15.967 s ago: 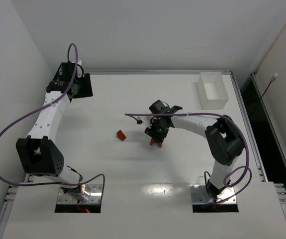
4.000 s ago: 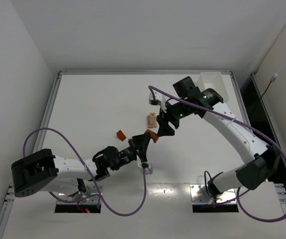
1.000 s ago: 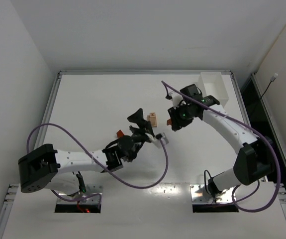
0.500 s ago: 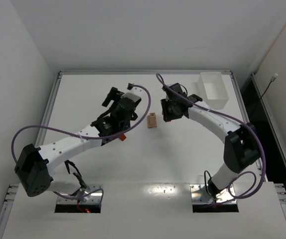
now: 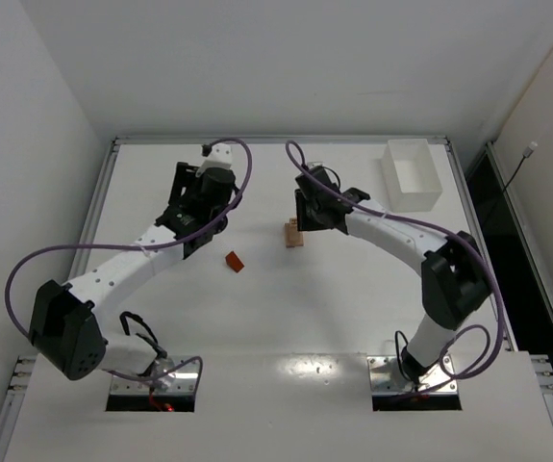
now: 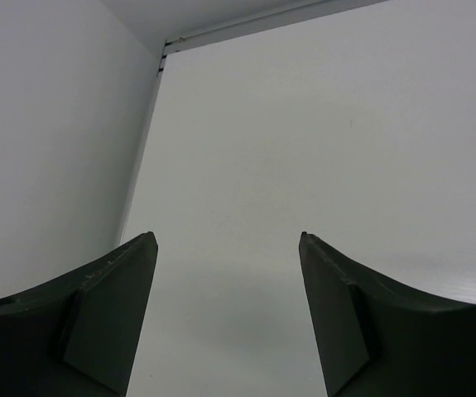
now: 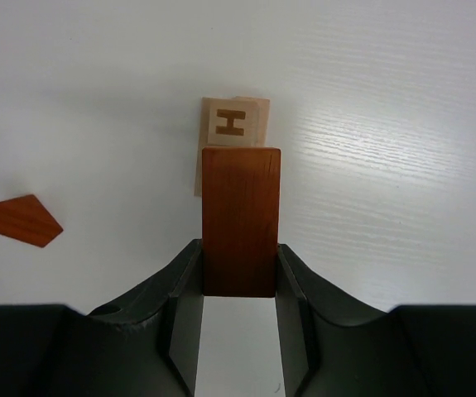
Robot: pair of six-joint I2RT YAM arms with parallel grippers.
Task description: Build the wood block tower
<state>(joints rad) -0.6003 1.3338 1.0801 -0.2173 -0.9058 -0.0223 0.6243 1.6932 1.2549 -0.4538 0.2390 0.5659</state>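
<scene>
A flat reddish-brown wooden wedge (image 5: 235,261) lies alone on the white counter (image 5: 353,308), nearest the arm bases. Beyond it, mid-counter, the right tool (image 7: 239,248) clamps a reddish-brown rectangular wooden block (image 7: 240,219) over the near edge of the small stack of pale tan wooden blocks (image 7: 233,124), whose top is marked H. Whether they touch is unclear. Further left, the left tool (image 6: 225,248) stands open and empty. A white rectangular bin (image 5: 411,175) sits far right.

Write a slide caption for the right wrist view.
Right gripper holds a reddish-brown block over the pale H block; a wedge lies apart.
</scene>
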